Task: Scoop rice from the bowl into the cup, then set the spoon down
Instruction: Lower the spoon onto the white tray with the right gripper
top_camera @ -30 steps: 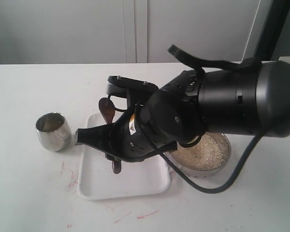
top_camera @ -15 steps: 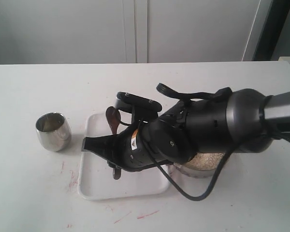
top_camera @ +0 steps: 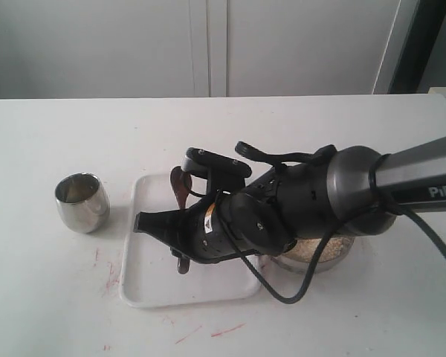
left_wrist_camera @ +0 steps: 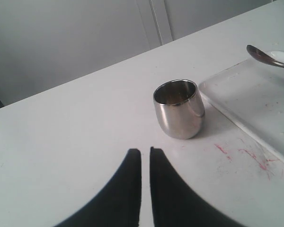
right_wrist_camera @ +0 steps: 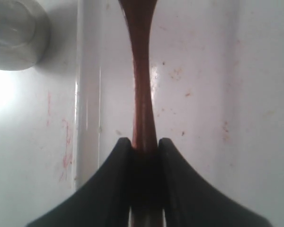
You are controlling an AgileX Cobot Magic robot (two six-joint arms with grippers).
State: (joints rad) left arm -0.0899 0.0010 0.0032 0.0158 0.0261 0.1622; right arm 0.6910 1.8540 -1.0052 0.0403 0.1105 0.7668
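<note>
My right gripper (top_camera: 175,232) (right_wrist_camera: 144,142) is shut on the handle of the dark reddish-brown spoon (top_camera: 181,186) (right_wrist_camera: 142,90), holding it low over the white tray (top_camera: 152,286). The spoon's oval end (left_wrist_camera: 261,56) points toward the far side of the tray. The steel cup (top_camera: 82,202) (left_wrist_camera: 179,109) (right_wrist_camera: 14,33) stands upright left of the tray. The right arm hides most of the bowl (top_camera: 336,256); only a sliver of rice (top_camera: 303,251) shows. In the left wrist view, my left gripper (left_wrist_camera: 145,152) is slightly open and empty, a little short of the cup.
The white rectangular tray (left_wrist_camera: 255,99) (right_wrist_camera: 194,94) lies between cup and bowl. Red smears mark the table near the tray's front left corner (top_camera: 108,271). The right arm's black cable (top_camera: 297,297) loops in front of the bowl. A grey cabinet wall stands behind the table.
The right arm has sunk toward the tray and shifted a little right, carrying the spoon with it, and now covers more of the bowl. The cup has not moved.
</note>
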